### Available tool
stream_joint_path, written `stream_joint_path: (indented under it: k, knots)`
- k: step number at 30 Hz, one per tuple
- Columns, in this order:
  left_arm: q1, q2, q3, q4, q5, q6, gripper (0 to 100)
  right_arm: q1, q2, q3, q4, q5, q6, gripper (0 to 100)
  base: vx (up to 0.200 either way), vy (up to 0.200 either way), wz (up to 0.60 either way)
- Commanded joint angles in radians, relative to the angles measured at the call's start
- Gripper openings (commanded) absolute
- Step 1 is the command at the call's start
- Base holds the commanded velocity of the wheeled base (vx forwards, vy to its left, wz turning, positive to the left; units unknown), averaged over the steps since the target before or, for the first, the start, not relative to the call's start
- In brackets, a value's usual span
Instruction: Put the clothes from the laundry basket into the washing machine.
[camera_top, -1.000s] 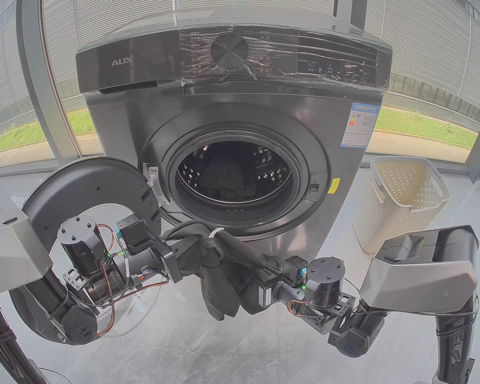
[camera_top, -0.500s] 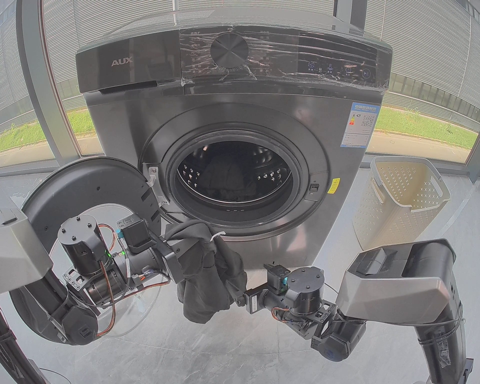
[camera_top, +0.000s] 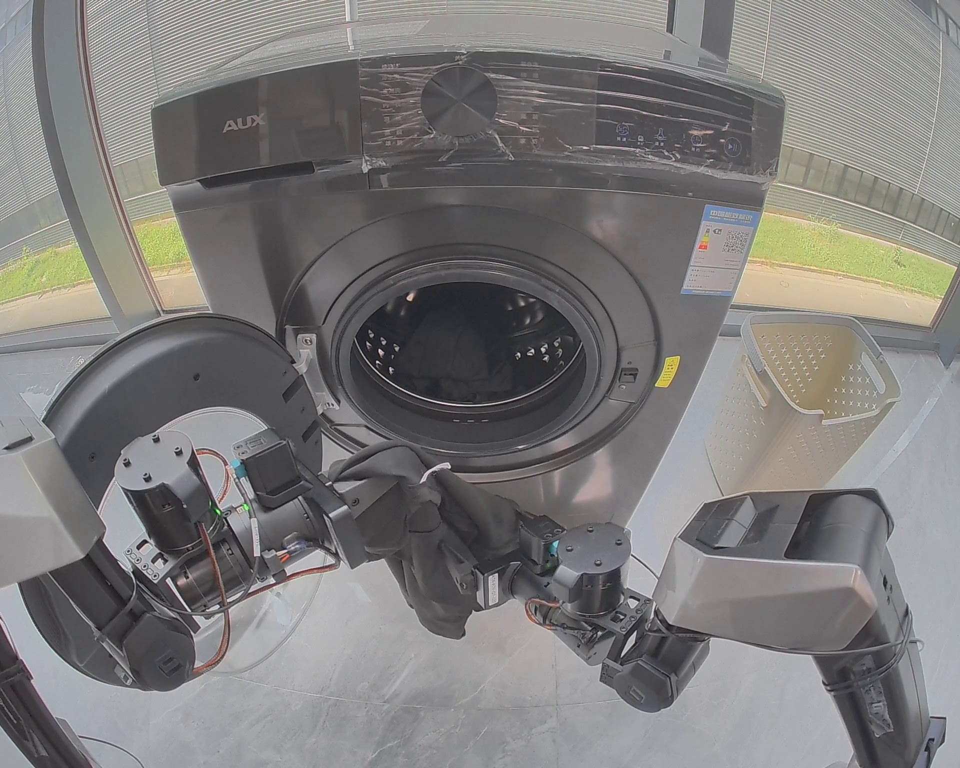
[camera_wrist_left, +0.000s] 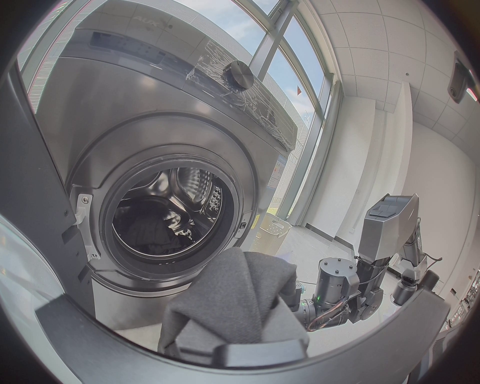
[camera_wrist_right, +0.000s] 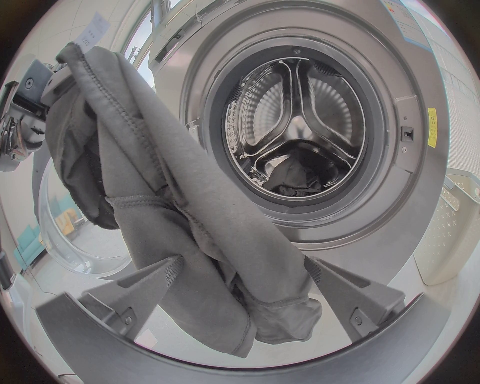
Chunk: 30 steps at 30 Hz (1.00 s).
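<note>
A dark grey garment (camera_top: 430, 540) hangs in front of the washing machine (camera_top: 470, 250), below its open drum mouth (camera_top: 468, 345). My left gripper (camera_top: 365, 495) is shut on the garment's upper end (camera_wrist_left: 235, 295), just left of the opening. My right gripper (camera_top: 468, 582) is pushed into the hanging cloth from the right. In the right wrist view its fingers (camera_wrist_right: 150, 280) stand wide open with a fold of the garment (camera_wrist_right: 215, 240) draped between them. More dark clothes (camera_wrist_right: 295, 177) lie at the bottom of the drum. The cream laundry basket (camera_top: 805, 400) stands to the machine's right.
The round machine door (camera_top: 170, 390) is swung open to the left, right behind my left arm. Grey tiled floor (camera_top: 400, 690) lies below the garment. Windows run behind the machine.
A second ago the garment was stretched between both grippers. The right one let go and dropped back, leaving the cloth hanging from the left. It has now come up leftward into the cloth again.
</note>
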Motion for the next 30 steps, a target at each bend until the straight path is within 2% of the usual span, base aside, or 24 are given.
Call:
stream_joint_path:
  k: [1, 11, 25, 26, 30]
  knots:
    - [0.000, 0.000, 0.001, -0.004, 0.000, 0.000, 0, -0.002, 0.005, -0.011, -0.001, -0.001, 0.000, 100, 0.000, 0.000, 0.00]
    - [0.000, 0.002, 0.002, -0.004, 0.000, 0.000, 0, -0.045, -0.001, -0.014, 0.004, -0.019, 0.000, 100, 0.000, 0.000, 0.00]
    - [0.000, 0.006, 0.001, -0.004, 0.000, 0.000, 0, -0.019, 0.014, -0.048, 0.002, -0.021, 0.002, 100, 0.000, 0.000, 0.00]
    - [0.000, 0.006, 0.002, -0.004, 0.000, 0.000, 0, -0.019, 0.014, -0.048, 0.002, -0.021, 0.002, 0, 0.000, 0.000, 0.00]
    - [0.000, 0.008, 0.002, -0.004, 0.000, 0.000, 0, -0.019, 0.014, -0.068, -0.001, -0.021, 0.003, 0, 0.000, 0.000, 0.00]
